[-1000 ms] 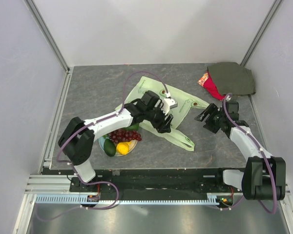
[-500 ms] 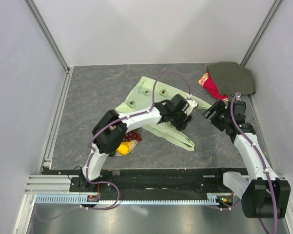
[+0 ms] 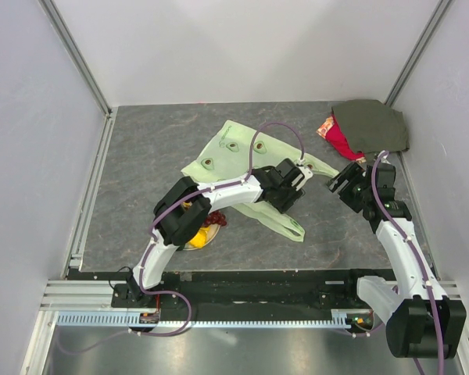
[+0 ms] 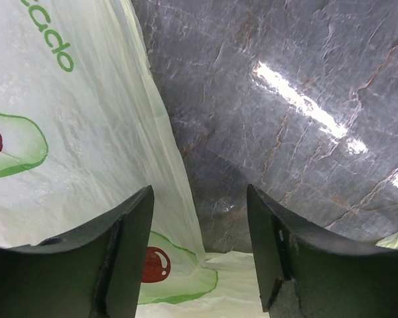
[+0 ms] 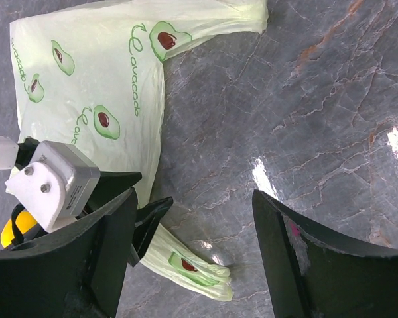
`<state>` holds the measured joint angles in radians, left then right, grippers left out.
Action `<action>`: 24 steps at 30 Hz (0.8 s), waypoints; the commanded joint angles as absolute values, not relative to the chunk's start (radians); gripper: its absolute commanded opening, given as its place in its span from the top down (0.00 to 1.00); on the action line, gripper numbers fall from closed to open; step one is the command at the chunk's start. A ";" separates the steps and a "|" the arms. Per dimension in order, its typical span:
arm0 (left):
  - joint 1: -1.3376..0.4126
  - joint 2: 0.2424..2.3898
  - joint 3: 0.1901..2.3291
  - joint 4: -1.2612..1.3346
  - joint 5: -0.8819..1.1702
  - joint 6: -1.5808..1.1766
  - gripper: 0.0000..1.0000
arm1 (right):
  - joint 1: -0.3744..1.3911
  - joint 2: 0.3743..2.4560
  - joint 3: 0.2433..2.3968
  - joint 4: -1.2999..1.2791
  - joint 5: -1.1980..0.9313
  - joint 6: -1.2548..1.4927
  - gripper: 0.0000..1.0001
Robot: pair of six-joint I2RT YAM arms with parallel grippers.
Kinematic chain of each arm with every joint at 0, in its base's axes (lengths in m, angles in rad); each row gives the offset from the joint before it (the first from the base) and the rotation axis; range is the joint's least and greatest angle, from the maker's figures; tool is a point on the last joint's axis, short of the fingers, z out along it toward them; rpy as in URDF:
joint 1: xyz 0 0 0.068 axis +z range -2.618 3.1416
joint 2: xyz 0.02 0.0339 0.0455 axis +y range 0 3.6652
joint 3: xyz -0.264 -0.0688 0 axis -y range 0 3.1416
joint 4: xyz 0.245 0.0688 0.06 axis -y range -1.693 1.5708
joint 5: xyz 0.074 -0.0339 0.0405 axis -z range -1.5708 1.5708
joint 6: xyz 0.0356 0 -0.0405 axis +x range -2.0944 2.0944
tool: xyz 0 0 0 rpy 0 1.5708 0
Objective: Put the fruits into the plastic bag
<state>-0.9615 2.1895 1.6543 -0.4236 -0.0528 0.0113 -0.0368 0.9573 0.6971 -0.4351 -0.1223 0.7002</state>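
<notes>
Lowered toward the table, the left gripper point(image 4: 199, 218) hangs spread and empty above the plastic bag point(image 3: 233, 148) handle edge, likely to pinch it open. The right gripper point(image 5: 196, 202), likewise released, waits beside it. The fruits point(image 3: 212, 220) sit on the plate.

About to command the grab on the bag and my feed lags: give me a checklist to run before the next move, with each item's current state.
1. Left gripper open: ok; jaws apart over the plastic bag's edge.
2. Right gripper open and empty: ok; jaws apart above the table.
3. Bag held by either arm: not ok; neither gripper is shut on it.
4. Bag mouth open for fruit: not ok; it lies flat.
5. Grippers clear of each other: ok; a gap shows between them from above.
6. All fruits accounted for: cannot tell; only the lemon and grape bunch show, the left arm hides the rest.
</notes>
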 commanded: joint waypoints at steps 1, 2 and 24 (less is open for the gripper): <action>-0.962 2.160 1.677 -0.367 -0.081 -0.002 0.39 | -0.040 0.946 0.707 -0.439 -0.110 0.693 0.22; -0.963 2.163 1.680 -0.368 -0.083 -0.003 0.43 | -0.040 0.948 0.709 -0.437 -0.112 0.693 0.22; -0.930 2.083 1.677 -0.362 0.037 -0.055 0.98 | -0.040 0.996 0.693 -0.362 -0.230 0.655 0.21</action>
<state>-0.9398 2.1864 1.6543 -0.4068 -0.0238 -0.0040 -0.0368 0.9813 0.6964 -0.4294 -0.1532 0.6792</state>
